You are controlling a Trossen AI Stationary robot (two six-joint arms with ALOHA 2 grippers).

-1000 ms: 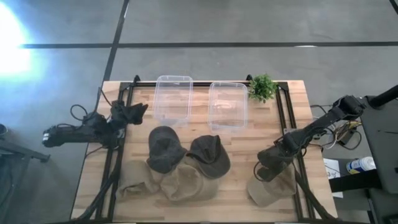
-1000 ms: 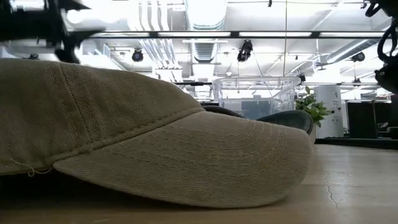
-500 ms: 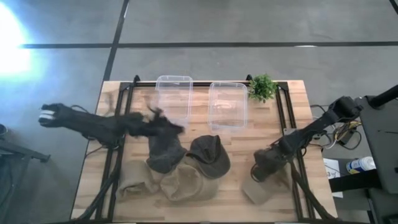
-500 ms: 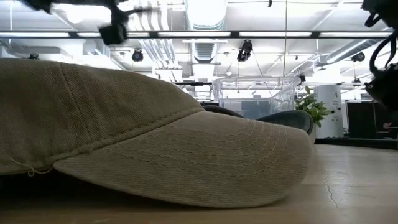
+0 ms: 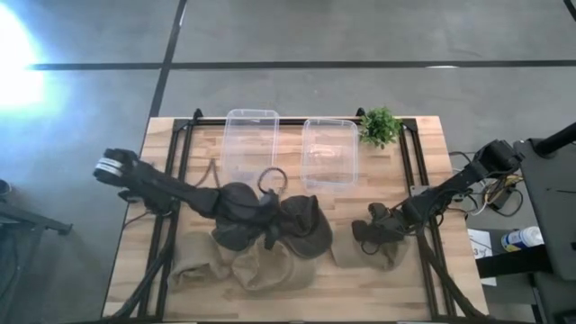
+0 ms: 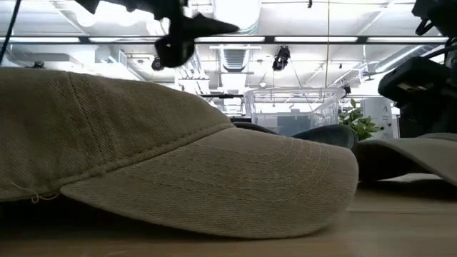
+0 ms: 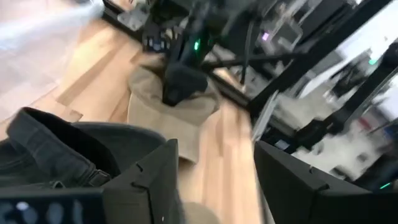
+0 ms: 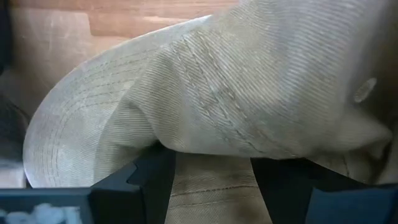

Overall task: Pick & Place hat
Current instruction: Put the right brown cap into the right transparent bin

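the landmark is the pile of caps at the middle of the light wooden table (image 5: 423, 144): two dark grey cotton caps (image 5: 236, 216) side by side at its rear, with tan cotton caps (image 5: 261, 268) lying under and in front of them, toward the table's front edge. behind the pile, toward the far edge, stand two clear plastic bins (image 5: 250, 142), and a small green potted plant (image 5: 380, 126) sits beyond the pile's right rear, just beside the right-hand bin

the left gripper (image 5: 266, 219) reaches in from the pile's left side and is over the two dark caps where they meet; in the left wrist view its fingers (image 7: 146, 180) stand apart with a tan cap and bare wood showing between them, so the jaws are open and hold nothing

to the right of the pile, just beside it, lies a separate khaki cotton cap (image 8: 249, 93). the right gripper (image 5: 367, 236) sits on it at table level; in the right wrist view the khaki fabric bunches between and over its dark fingers (image 8: 134, 183), so the jaws are part open around that cap, which still rests on the wood

in the low view a tan cap's brim (image 6: 214, 178) fills the foreground
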